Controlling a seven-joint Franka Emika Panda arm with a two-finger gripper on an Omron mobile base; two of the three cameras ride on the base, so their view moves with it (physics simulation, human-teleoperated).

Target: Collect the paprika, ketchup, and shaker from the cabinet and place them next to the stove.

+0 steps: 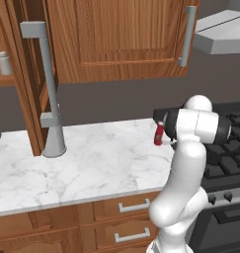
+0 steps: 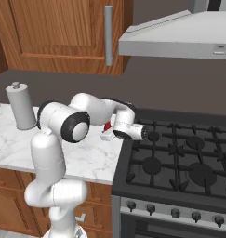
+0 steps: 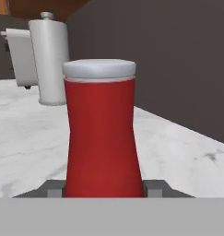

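Your hand view had the ketchup (image 3: pixel 102 131) dead centre, standing upright, long axis vertical with the white cap on top, and the two dark claw tips pressed against its base on either side. So the claw (image 3: pixel 103 188) was clamped on the ketchup, only partly open, about the bottle's width. From the left base view you got nearly the whole red ketchup (image 1: pixel 159 133) bottle showing beside the arm's wrist, over the marble worktop (image 1: pixel 92 163) right near the stove (image 1: pixel 230 148). The right base view showed a red bit (image 2: pixel 107 126) of the bottle just above and behind the hand, just left of the stove's (image 2: pixel 179 162) edge. That left view also gave you the shaker (image 1: pixel 4 63) sitting on the shelf inside the open cabinet (image 1: pixel 27 74). The big grey cylinder (image 2: pixel 21 108) stood further back on the worktop.
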